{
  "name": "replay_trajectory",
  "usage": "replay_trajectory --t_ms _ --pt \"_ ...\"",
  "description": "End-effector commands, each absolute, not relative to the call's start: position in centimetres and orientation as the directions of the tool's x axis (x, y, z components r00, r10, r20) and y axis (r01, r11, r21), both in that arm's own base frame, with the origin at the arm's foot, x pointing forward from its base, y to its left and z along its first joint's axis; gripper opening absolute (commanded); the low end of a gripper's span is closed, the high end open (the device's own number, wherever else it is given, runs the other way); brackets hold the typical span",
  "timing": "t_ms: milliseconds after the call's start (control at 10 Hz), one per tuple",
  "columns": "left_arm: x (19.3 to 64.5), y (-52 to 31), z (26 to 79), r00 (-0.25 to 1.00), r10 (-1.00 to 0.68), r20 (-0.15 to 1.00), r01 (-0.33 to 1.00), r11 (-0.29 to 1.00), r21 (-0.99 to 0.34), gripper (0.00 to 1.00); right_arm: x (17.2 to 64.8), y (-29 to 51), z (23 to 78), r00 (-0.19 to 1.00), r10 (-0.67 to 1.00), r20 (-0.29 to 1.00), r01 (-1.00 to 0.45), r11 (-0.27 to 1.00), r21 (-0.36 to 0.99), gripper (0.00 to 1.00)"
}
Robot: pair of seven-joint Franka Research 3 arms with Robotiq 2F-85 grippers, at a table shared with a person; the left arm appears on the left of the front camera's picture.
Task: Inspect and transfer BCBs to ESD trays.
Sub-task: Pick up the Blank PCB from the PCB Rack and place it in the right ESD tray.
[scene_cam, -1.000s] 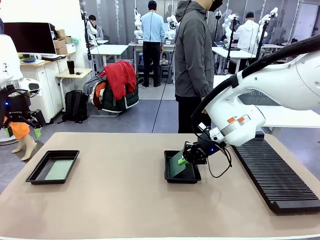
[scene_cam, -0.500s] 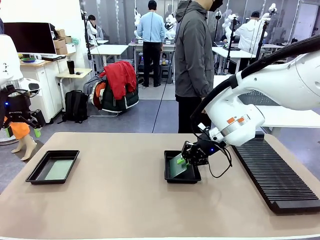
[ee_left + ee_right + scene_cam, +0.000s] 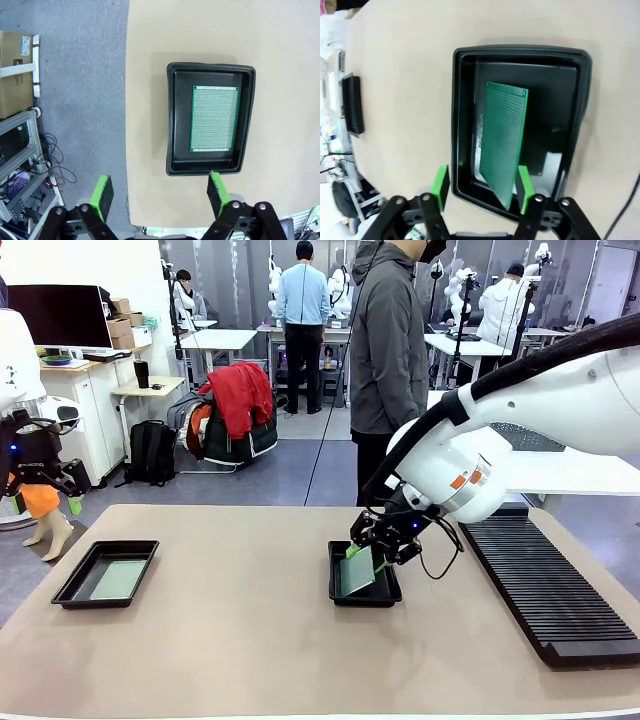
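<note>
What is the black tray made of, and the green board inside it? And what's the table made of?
The tray looks like moulded black plastic, slightly glossy: its rim catches light. The green board looks like thin, stiff circuit-board laminate, covered in a grid of tiny dots. The table has a smooth matte tan top, maybe laminate; I can't be sure.

My right arm reaches in across the middle, wrist bent down, and my right gripper (image 3: 368, 552) hangs low with its jaws spread apart, green pads (image 3: 440, 187) clear on both sides. My left gripper (image 3: 160, 192) is held high, pointing straight down, jaws wide.
</note>
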State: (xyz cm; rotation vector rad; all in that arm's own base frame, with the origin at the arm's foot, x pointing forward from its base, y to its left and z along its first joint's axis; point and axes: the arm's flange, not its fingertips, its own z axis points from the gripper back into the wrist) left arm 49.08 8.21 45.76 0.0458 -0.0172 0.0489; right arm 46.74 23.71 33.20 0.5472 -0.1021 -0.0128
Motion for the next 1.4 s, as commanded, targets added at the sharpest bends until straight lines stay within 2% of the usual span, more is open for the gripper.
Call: replay_trajectory --t_ms 0,100,300,400,700,800,1300 --pt "49.0 8.2 45.7 0.999 0.047 0.021 -0.048 0.998 0.041 1.00 46.5 25.0 35.8 0.996 -0.040 0.081 0.007 0.928 0.373 0.93" --pt "49.0 8.2 45.7 0.999 0.047 0.021 -0.048 0.998 0.041 1.00 46.6 25.3 36.8 0.997 -0.032 0.076 0.007 0.952 0.307 1.00" --pt "49.0 8.2 45.7 0.999 0.047 0.021 -0.048 0.998 0.041 1.00 46.6 25.5 38.5 0.997 -0.033 0.067 0.020 0.984 0.177 1.00" --pt "49.0 8.2 45.7 0.999 0.047 0.021 -0.048 0.998 0.041 1.00 46.5 25.3 39.0 0.998 -0.033 0.058 0.023 0.988 0.154 1.00" --pt "49.0 8.2 45.7 0.999 0.047 0.021 -0.048 0.998 0.041 1.00 46.6 24.7 39.4 0.999 -0.034 0.026 0.030 0.993 0.113 1.00" --pt "49.0 8.2 45.7 0.999 0.047 0.021 -0.048 0.998 0.041 1.00 46.1 24.5 39.1 0.998 -0.022 0.056 0.013 0.988 0.152 1.00" --pt "49.0 8.2 45.7 0.999 0.047 0.021 -0.048 0.998 0.041 1.00 46.1 24.5 39.1 0.998 -0.022 0.056 0.013 0.988 0.152 1.00"
